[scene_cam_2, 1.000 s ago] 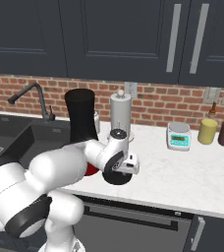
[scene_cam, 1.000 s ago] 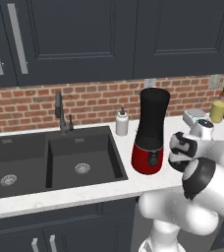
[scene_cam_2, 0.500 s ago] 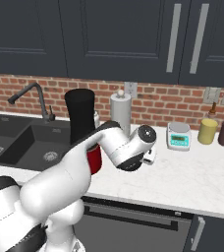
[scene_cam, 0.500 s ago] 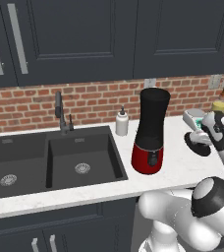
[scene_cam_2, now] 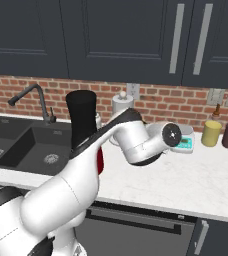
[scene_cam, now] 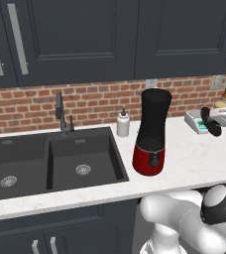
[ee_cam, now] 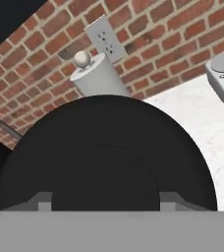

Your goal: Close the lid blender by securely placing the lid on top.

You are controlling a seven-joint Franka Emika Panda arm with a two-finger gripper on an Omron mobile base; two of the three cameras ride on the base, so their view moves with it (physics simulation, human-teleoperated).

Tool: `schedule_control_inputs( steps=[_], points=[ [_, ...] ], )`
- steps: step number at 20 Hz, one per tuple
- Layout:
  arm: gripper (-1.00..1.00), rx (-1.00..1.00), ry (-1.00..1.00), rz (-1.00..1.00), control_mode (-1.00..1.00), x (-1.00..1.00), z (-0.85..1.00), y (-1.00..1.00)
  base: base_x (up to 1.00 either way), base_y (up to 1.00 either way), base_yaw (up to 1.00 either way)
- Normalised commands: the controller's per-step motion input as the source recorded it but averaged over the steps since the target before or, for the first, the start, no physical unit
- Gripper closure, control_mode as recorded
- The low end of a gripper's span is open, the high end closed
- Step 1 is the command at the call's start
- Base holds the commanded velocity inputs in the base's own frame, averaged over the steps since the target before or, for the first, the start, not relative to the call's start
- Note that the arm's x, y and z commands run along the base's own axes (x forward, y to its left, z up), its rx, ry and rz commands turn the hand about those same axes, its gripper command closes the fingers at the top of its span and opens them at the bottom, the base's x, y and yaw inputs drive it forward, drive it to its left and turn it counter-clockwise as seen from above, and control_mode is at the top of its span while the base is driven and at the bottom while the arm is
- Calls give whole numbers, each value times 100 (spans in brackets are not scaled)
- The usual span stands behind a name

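Note:
The blender [scene_cam: 151, 133] stands on the counter right of the sink, a red base under a tall black jar with an open top [scene_cam_2: 81, 116]. My gripper [scene_cam: 217, 120] is far to the blender's right, above the counter and lower than the jar's rim. It is shut on the lid [scene_cam: 212, 124], a round black disc [scene_cam_2: 172, 134] held on edge. In the hand view the fingertips show in front of the lid [ee_cam: 106, 152].
A white soap bottle [scene_cam: 123, 124] stands left of the blender, beside the sink [scene_cam: 80, 161] and faucet [scene_cam: 60, 111]. A kitchen scale [scene_cam_2: 185, 141] sits just behind the lid. Yellow and dark jars [scene_cam_2: 211, 133] stand further right. A white canister [ee_cam: 97, 76] stands at the brick wall.
The arm has swung away from in front of the blender, to the right and towards the wall, carrying the lid up next to the scale. The blender has not moved.

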Motion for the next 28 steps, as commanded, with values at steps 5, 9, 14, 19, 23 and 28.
schedule_control_inputs(
  steps=[5, 9, 14, 19, 23, 28],
  points=[
    [100, 4, -16, -15, -100, -2, 100, 1, 0, 0, 0],
    [100, -6, -7, -18, -100, -17, 100, 42, 0, 0, 0],
    [100, -25, 0, -14, -100, -17, 100, 92, 0, 0, 0],
    [100, -37, 0, -4, -100, -10, 100, 100, 0, 0, 0],
    [100, -35, 5, 0, -100, -1, 77, 93, 0, 0, 0],
    [100, -15, 10, 0, -100, 2, 22, 36, 0, 0, 0]
  ],
)
